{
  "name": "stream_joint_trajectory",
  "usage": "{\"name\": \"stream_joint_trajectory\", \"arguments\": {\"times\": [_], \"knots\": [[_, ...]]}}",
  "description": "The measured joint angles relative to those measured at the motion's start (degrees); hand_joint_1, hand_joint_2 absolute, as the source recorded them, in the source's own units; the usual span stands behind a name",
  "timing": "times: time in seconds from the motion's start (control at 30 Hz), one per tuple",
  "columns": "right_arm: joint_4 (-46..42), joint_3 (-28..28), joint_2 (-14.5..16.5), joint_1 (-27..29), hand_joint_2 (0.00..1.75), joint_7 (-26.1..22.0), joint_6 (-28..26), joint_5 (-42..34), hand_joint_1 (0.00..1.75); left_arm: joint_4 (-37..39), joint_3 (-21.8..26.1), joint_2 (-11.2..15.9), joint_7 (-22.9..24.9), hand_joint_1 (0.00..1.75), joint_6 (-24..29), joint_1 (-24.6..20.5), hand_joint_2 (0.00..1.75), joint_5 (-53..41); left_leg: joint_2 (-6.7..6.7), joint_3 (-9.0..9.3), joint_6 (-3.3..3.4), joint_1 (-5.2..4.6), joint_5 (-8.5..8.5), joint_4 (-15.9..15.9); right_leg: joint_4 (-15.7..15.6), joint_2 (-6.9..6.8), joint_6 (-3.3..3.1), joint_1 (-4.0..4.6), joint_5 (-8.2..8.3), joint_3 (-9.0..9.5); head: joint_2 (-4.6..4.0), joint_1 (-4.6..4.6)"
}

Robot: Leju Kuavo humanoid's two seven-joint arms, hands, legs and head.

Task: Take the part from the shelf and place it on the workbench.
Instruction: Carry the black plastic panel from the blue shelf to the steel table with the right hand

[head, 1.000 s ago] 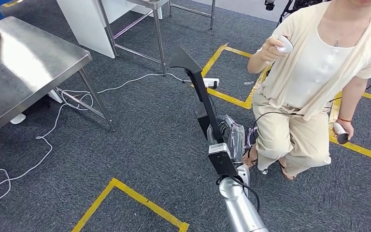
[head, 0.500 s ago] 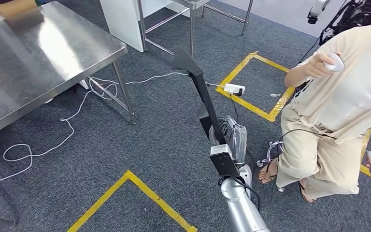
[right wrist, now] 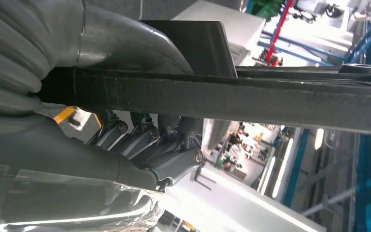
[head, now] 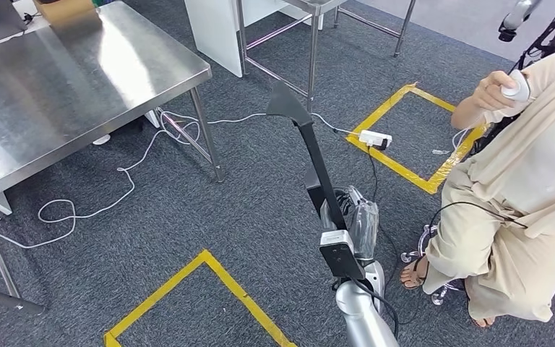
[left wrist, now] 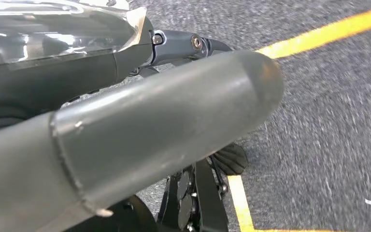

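A long black part (head: 316,163) with a wedge-shaped top end stands nearly upright in the head view, and my right hand (head: 353,217), wrapped in clear plastic, grips its lower end. In the right wrist view the part (right wrist: 251,99) runs across the picture as a dark bar, with the thumb over it and the fingers (right wrist: 145,140) curled under it. The steel workbench (head: 79,79) stands at the upper left, well away from the part. My left hand (left wrist: 174,111) hangs over the carpet and holds nothing, with its thumb apart from its fingers.
A seated person (head: 527,181) at the right holds a controller. A white power strip (head: 374,137) and cables (head: 115,202) lie on the carpet. Yellow tape (head: 209,264) marks squares on the floor. A metal frame (head: 311,43) stands at the back, and a cardboard box (head: 61,9) sits on the workbench.
The whole picture has shifted right as the camera turned left, bringing more of the workbench into view. The part stays gripped in my right hand.
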Motion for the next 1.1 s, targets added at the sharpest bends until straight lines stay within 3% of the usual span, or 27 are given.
{"name": "stream_joint_trajectory", "arguments": {"times": [0.03, 0.1, 0.17, 0.2, 0.27, 0.33, 0.4, 0.43, 0.47, 0.5, 0.53, 0.6, 0.63, 0.7, 0.77, 0.83, 0.9, 0.97, 1.0, 1.03, 1.07, 1.1], "knots": [[-0.77, -0.01, -0.01, 0.62, 1.75, 0.31, -0.01, 0.27, 1.75, -0.01, -0.18, 0.01, 0.04, 0.00, 0.01, 0.02, 0.00, -0.18, 0.23, 1.16, 0.26, -0.05, 1.46, -2.24, 0.00, -0.49, -0.07, 0.13, -0.06, 0.08, 0.00, -0.01], [-2.22, -0.02, -0.01, 1.41, 1.75, 0.64, -0.02, 0.62, 1.75, -0.02, -0.65, 0.09, 0.05, 0.00, -0.02, -0.07, 0.00, -0.41, 2.09, 5.38, 1.17, -0.49, 4.67, -10.00, 0.01, -1.31, -0.07, 0.51, -0.21, 0.27, -0.01, 0.01], [-3.31, -0.07, -0.06, 1.77, 1.75, 0.73, -0.04, 0.79, 1.75, -0.03, -1.04, 0.17, 0.04, 0.00, -0.14, -0.31, 0.00, -0.51, 3.58, 7.81, 1.88, -1.08, 5.81, -14.69, 0.02, -2.03, 0.20, 0.87, -0.38, 0.34, 0.00, 0.08], [-3.73, -0.08, -0.09, 1.94, 1.75, 0.79, -0.03, 0.93, 1.75, -0.04, -1.12, 0.20, 0.02, 0.00, -0.22, -0.41, 0.00, -0.53, 3.54, 7.91, 2.04, -1.32, 5.68, -15.16, -0.02, -2.46, 0.42, 0.96, -0.46, 0.39, 0.00, 0.11], [-4.46, -0.02, -0.15, 2.20, 1.75, 0.96, 0.14, 1.33, 1.75, -0.03, -1.14, 0.18, -0.11, 0.00, -0.35, -0.42, 0.00, -0.37, 2.46, 8.05, 2.46, -1.29, 6.07, -15.71, 0.07, -2.89, 0.94, 0.93, -0.66, 0.48, 0.01, 0.11], [-4.92, 0.09, -0.29, 2.16, 1.75, 1.06, 0.40, 1.74, 1.75, -0.03, -1.14, 0.12, -0.35, 0.00, -0.35, -0.43, 0.00, -0.01, 1.45, 8.49, 3.06, -0.91, 6.71, -16.47, 2.46, -1.12, 1.30, 0.79, -2.01, -0.44, 0.01, 0.21], [-5.07, 0.12, -0.61, 2.16, 1.75, 1.10, 0.56, 1.94, 1.75, -0.04, -1.14, 0.05, -0.56, 0.00, -0.35, -0.52, 0.00, 0.20, 0.30, 8.60, 3.41, -0.67, 7.06, -16.74, 9.10, 1.10, 1.25, 0.41, -5.00, -3.43, 0.01, 0.36], [-5.09, 0.11, -0.80, 2.23, 1.75, 1.13, 0.61, 1.97, 1.75, -0.03, -1.14, 0.05, -0.62, 0.00, -0.37, -0.54, 0.00, 0.23, -0.40, 8.52, 3.45, -0.67, 7.10, -16.73, 12.84, 1.50, 1.31, 0.23, -6.40, -5.19, 0.01, 0.43], [-5.09, 0.11, -0.98, 2.30, 1.75, 1.16, 0.66, 1.99, 1.75, -0.03, -1.14, 0.04, -0.64, 0.00, -0.38, -0.52, 0.00, 0.23, -1.14, 8.47, 3.45, -0.65, 7.12, -16.71, 15.39, 1.64, 1.56, 0.05, -7.16, -6.45, 0.01, 0.45], [-5.09, 0.10, -1.13, 2.34, 1.75, 1.20, 0.69, 1.99, 1.75, -0.02, -1.14, 0.02, -0.65, 0.00, -0.41, -0.47, 0.00, 0.22, -1.89, 8.44, 3.39, -0.61, 7.14, -16.66, 15.88, 1.69, 2.04, -0.13, -7.02, -6.72, 0.00, 0.45], [-5.09, 0.10, -1.25, 2.34, 1.75, 1.22, 0.71, 1.99, 1.75, -0.01, -1.14, -0.03, -0.65, 0.00, -0.44, -0.43, 0.00, 0.20, -2.62, 8.44, 3.30, -0.53, 7.15, -16.58, 14.07, 1.79, 2.68, -0.35, -5.98, -5.85, 0.00, 0.45], [-5.13, 0.11, -1.57, 2.30, 1.75, 1.23, 0.72, 2.01, 1.75, 0.00, -1.14, -0.13, -0.68, 0.00, -0.49, -0.38, 0.00, 0.11, -4.00, 8.35, 2.82, -0.39, 7.02, -16.17, 6.37, 3.03, 3.90, -1.00, -2.92, -2.12, 0.01, 0.46], [-5.16, 0.12, -1.76, 2.26, 1.75, 1.23, 0.71, 2.03, 1.75, 0.00, -1.14, -0.17, -0.73, 0.00, -0.49, -0.37, 0.00, 0.11, -4.59, 8.18, 2.44, -0.40, 6.90, -15.89, 3.15, 3.73, 4.00, -1.17, -1.84, -0.55, 0.01, 0.51], [-5.22, 0.13, -2.20, 2.14, 1.75, 1.20, 0.61, 2.31, 1.75, 0.00, -1.13, -0.22, -0.92, 0.00, -0.45, -0.23, 0.00, 0.23, -5.42, 7.72, 1.59, -0.47, 6.89, -15.63, 0.65, 4.47, 3.26, -1.08, -1.16, 0.60, 0.01, 0.55], [-5.25, 0.14, -2.62, 1.67, 1.75, 1.37, 0.32, 3.14, 1.75, 0.01, -1.12, -0.27, -1.18, 0.00, -0.39, 0.11, 0.00, 0.44, -5.66, 7.37, 1.00, -0.27, 7.06, -15.67, 0.53, 3.74, 2.27, -0.97, -0.82, 0.59, 0.01, 0.51], [-5.27, 0.16, -3.09, 0.35, 1.75, 2.30, 0.48, 3.97, 1.75, 0.01, -1.12, -0.29, -1.36, 0.00, -0.34, 0.31, 0.00, 0.76, -3.55, 6.38, 0.56, -0.18, 5.87, -13.69, 0.40, 2.97, 1.46, -1.14, -0.60, 0.63, 0.00, 0.28], [-5.26, 0.16, -4.04, -2.07, 1.75, 4.14, 1.51, 4.55, 1.75, 0.01, -1.11, -0.33, -1.55, 0.00, -0.43, 0.23, 0.00, 1.13, -0.87, 3.30, 0.18, -0.18, 2.63, -7.35, 0.35, 1.98, 0.81, -0.94, -0.63, 0.66, -0.01, -0.01], [-4.89, 0.14, -5.55, -5.98, 1.75, 6.46, 2.08, 5.90, 1.75, 0.01, -1.08, -0.35, -1.93, 0.00, -0.90, 0.18, 0.00, 1.45, -0.18, -0.36, 0.02, -0.06, 0.14, -0.43, 0.36, 0.82, 0.55, -0.59, -0.71, 0.61, 0.00, -0.09], [-4.50, 0.13, -6.35, -8.43, 1.75, 7.58, 2.02, 6.69, 1.75, 0.01, -1.05, -0.36, -2.16, 0.00, -1.23, 0.19, 0.00, 1.61, -0.10, -1.13, 0.09, -0.05, 0.25, 0.80, 0.36, 0.25, 0.52, -0.45, -0.73, 0.59, 0.01, -0.11], [-4.03, 0.12, -7.14, -11.07, 1.75, 8.54, 1.93, 7.21, 1.75, 0.01, -1.03, -0.35, -2.36, 0.00, -1.56, 0.21, 0.00, 1.69, 0.05, -0.73, 0.28, -0.07, 1.39, -0.23, 0.36, -0.30, 0.51, -0.34, -0.74, 0.62, 0.01, -0.11], [-3.55, 0.11, -7.91, -13.77, 1.75, 9.42, 1.96, 7.47, 1.75, 0.01, -1.03, -0.34, -2.51, 0.00, -1.83, 0.22, 0.00, 1.75, 0.51, 0.82, 0.63, -0.14, 3.25, -3.36, 0.36, -0.85, 0.49, -0.23, -0.77, 0.69, 0.00, -0.11], [-3.02, 0.11, -8.60, -16.30, 1.75, 10.17, 2.13, 7.57, 1.75, 0.00, -1.03, -0.32, -2.61, 0.00, -2.02, 0.20, 0.00, 1.79, 1.82, 2.92, 1.14, -0.36, 5.00, -7.48, 0.36, -1.35, 0.48, -0.12, -0.80, 0.78, 0.00, -0.12]]}}
